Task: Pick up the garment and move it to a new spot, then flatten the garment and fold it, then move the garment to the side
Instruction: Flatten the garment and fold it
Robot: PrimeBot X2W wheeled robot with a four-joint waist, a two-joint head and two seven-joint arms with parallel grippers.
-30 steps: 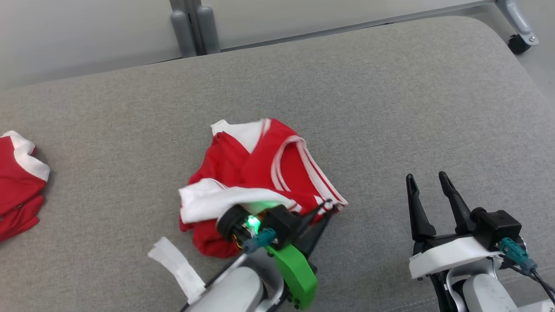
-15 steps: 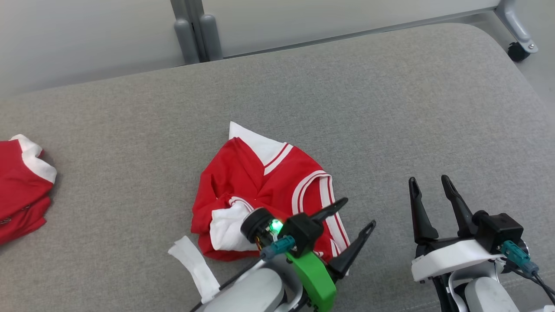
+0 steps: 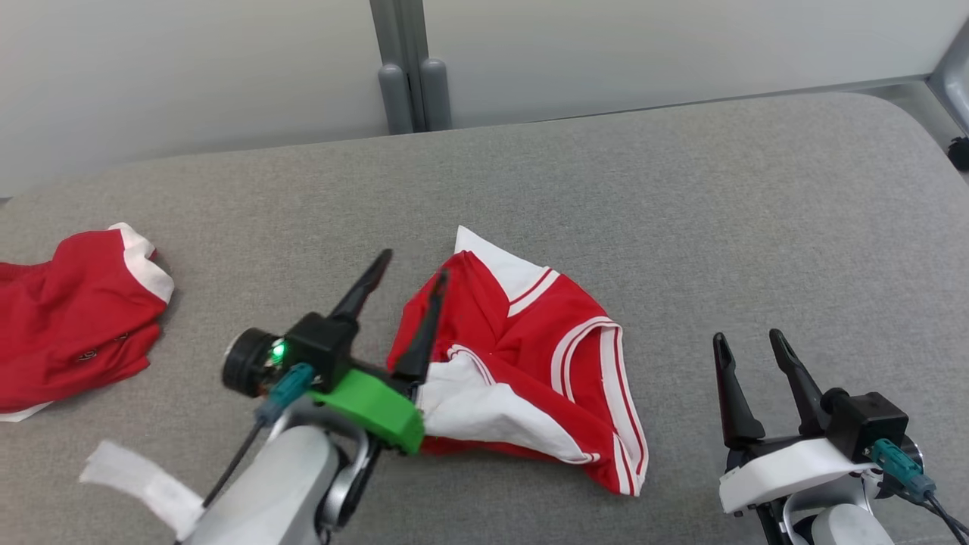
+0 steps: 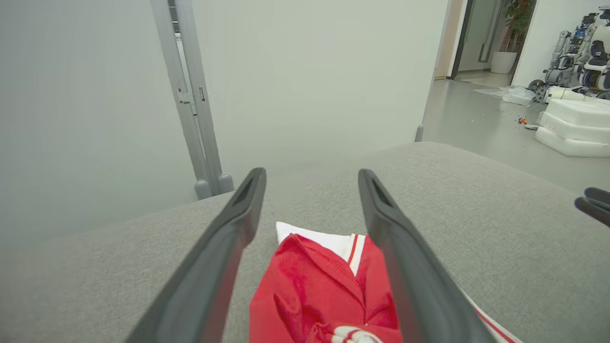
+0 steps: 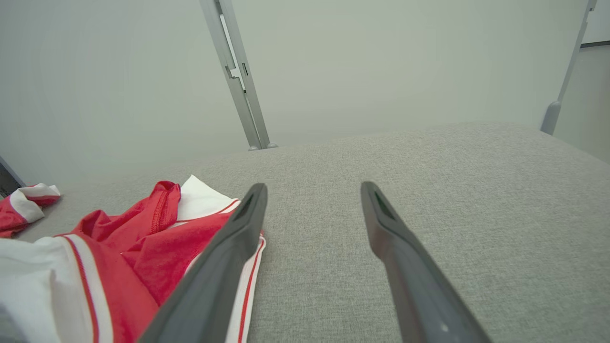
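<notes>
— Well, where does the garment (image 3: 530, 356) lie?

— On the grey cushion (image 3: 681, 212), about the middle of it in the head view, crumpled and not flat. It is red with white panels and thin white stripes along the hems. One white corner points toward the far edge, and a broad white fold lies on the near side.

— And the left gripper (image 3: 414, 265)?

— Its two dark fingers stand spread wide and hold nothing. In the head view they point away from the robot at the garment's left edge, and the finger nearer the cloth crosses over the red fabric. The left wrist view shows the red cloth low between the two fingers. Whether a finger touches it, I cannot tell.

— The right gripper (image 3: 746, 337)?

— Also wide apart and empty. It is at the lower right, near the garment's striped right hem but apart from it, with bare cushion between its fingers.

— Anything to read?

— No legible writing. A white strip (image 3: 140, 481) hangs from the left forearm, and a green part (image 3: 371, 405) sits behind the left fingers. A second red garment (image 3: 68, 333) with a white cuff lies well apart at the far left; a small dark mark on it is too small to make out.
</notes>
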